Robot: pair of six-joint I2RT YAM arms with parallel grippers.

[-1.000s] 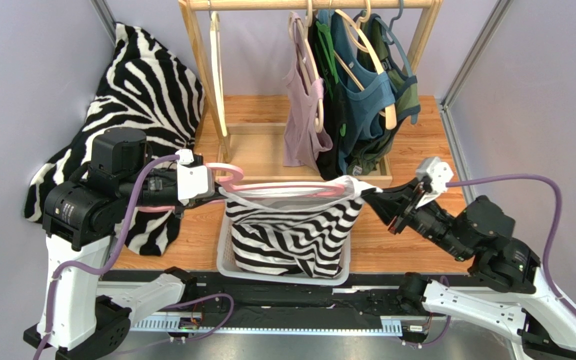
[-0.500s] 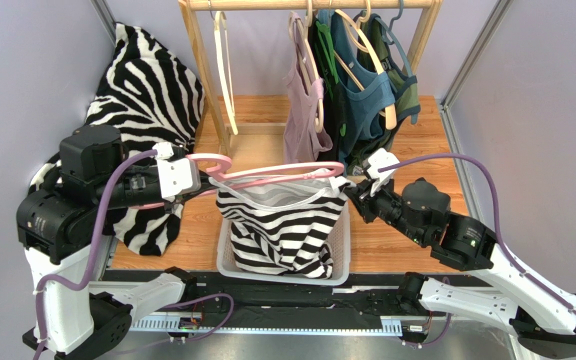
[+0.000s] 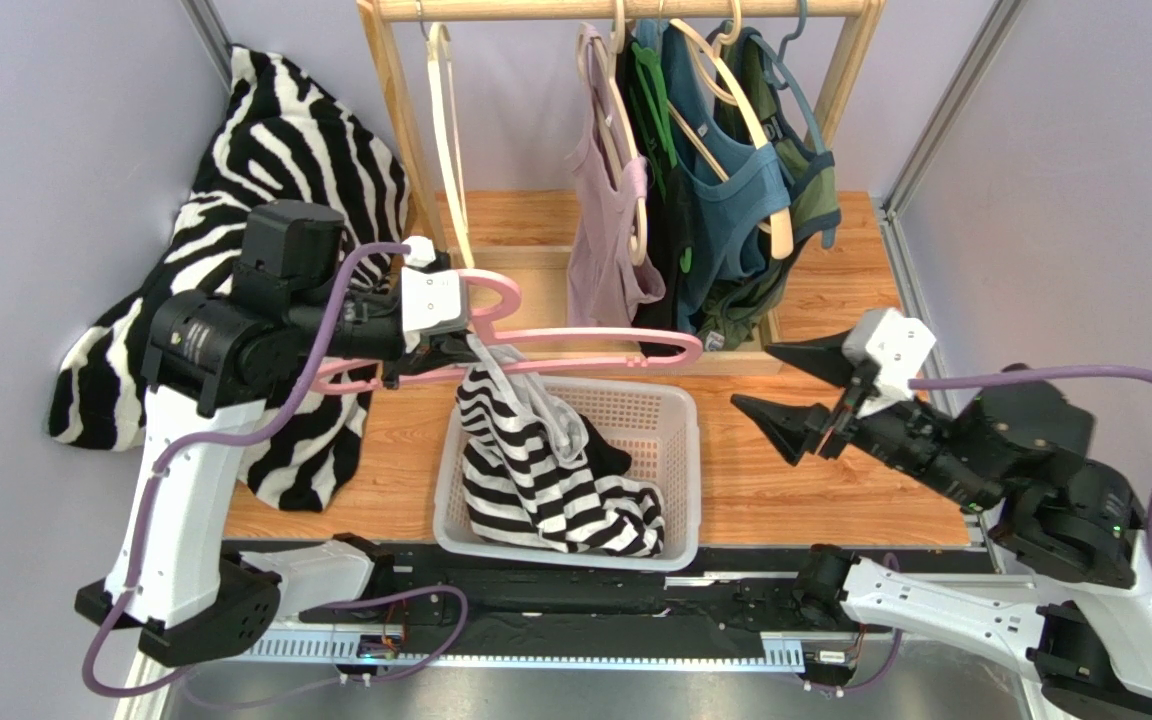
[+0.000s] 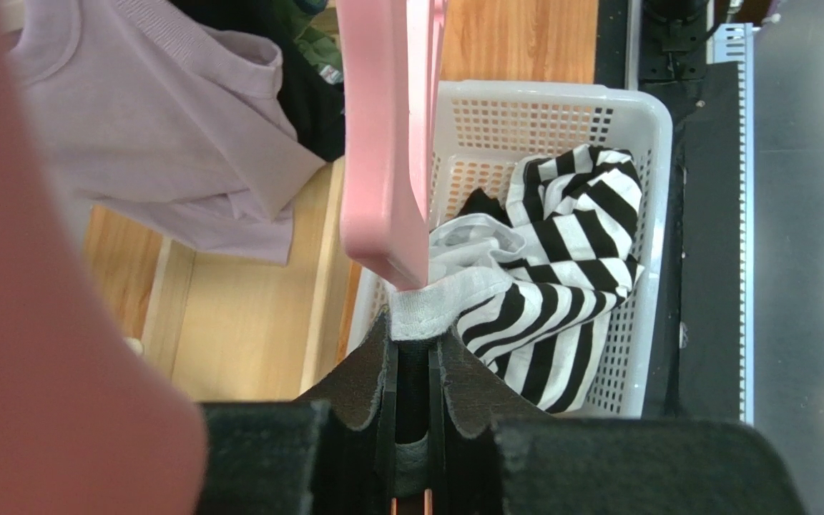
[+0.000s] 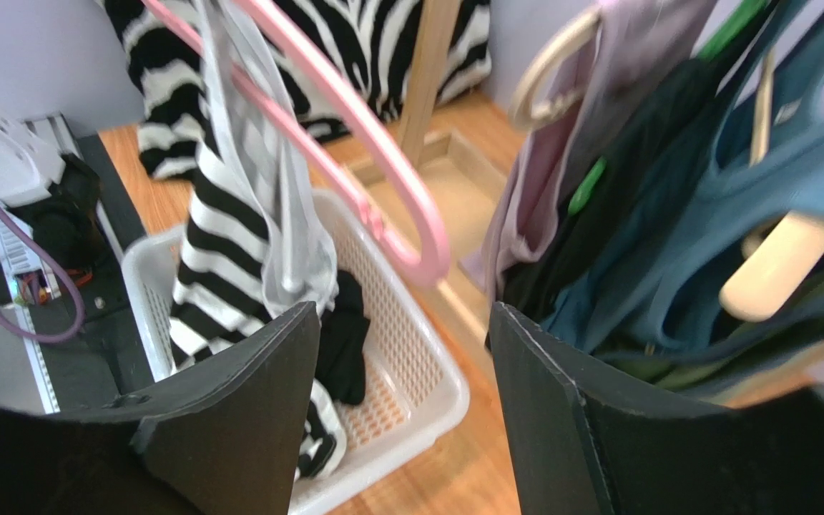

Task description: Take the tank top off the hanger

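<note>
One strap of the striped tank top (image 3: 530, 450) is looped over the pink hanger (image 3: 582, 357), which lies roughly level above the far edge of the white basket (image 3: 683, 450). The rest of the garment droops down into the basket and bunches against its left and near sides. The strap sits at the hook end of the hanger, and the hanger's other end, above the basket's far right corner, is bare. The left gripper (image 3: 444, 312), above and to the left of the basket's far left corner, is clamped on the strap beside the hook, and the wrist view shows the white strap edge right at its fingertips. The right gripper (image 3: 755, 378) hangs to the right of the basket with its jaws spread wide and nothing between them. Behind the basket stands a wooden clothes rack (image 3: 402, 135) with lilac, black, green and teal tops. A zebra-print cloth (image 3: 282, 165) lies to the basket's left.
</note>
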